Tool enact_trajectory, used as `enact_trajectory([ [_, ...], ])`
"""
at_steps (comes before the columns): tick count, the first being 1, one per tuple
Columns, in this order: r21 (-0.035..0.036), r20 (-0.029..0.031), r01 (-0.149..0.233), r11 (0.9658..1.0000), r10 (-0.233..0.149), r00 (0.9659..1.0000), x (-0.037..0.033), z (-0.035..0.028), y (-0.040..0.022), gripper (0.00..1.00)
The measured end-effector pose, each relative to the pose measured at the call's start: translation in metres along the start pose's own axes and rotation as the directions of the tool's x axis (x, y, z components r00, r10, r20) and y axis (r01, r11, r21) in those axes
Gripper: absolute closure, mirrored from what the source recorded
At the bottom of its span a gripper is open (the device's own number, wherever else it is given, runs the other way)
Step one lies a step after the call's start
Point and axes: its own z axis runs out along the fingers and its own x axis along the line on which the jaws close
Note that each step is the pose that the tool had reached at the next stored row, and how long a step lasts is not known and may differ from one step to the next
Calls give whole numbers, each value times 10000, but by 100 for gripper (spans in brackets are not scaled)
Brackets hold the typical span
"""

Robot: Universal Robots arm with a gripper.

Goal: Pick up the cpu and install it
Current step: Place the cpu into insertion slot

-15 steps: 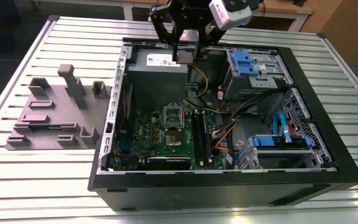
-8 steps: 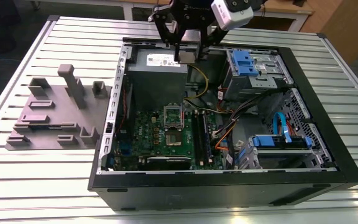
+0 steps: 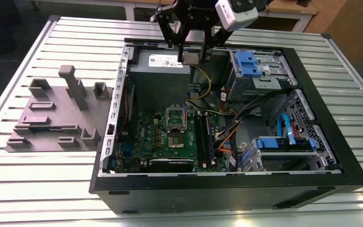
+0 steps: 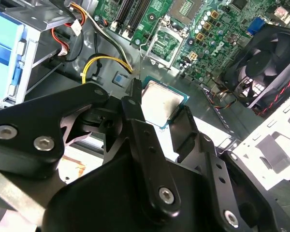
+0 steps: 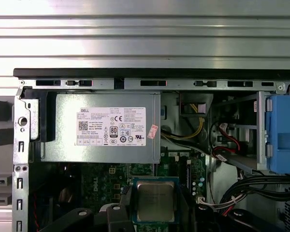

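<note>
I am watching the exterior view first. The gripper (image 3: 191, 53) is hanging high over the open computer case (image 3: 219, 189), right above the power supply (image 3: 159, 71). Its jaws are pinching the cpu (image 3: 191, 58), which is up in the air and well apart from the socket frame (image 3: 176, 118) down on the green board. From here I cannot quite tell if the chip is tilting.

In the second wrist view, the black fingers (image 4: 135, 116) are squeezing two sides of the cpu (image 4: 159, 102). The socket frame (image 4: 166, 44) is lying open beyond it, with yellow wires (image 4: 104, 60) off to one side.

In the first wrist view, the cpu (image 5: 155, 200) is sitting flat between the fingers, beside the power supply (image 5: 104, 128).

I think this is the carrying step. To do it well, the gripper should be holding the chip gently by its edges, level, and lining its corners up with the frame.

The silvery top is pointing up at the wrist cameras. The chip is square, so no side is longer.
</note>
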Motion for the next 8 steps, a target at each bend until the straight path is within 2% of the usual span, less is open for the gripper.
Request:
enact_trajectory([
  [8,0,0,-1,10000,1,10000,0,0,0,53],
])
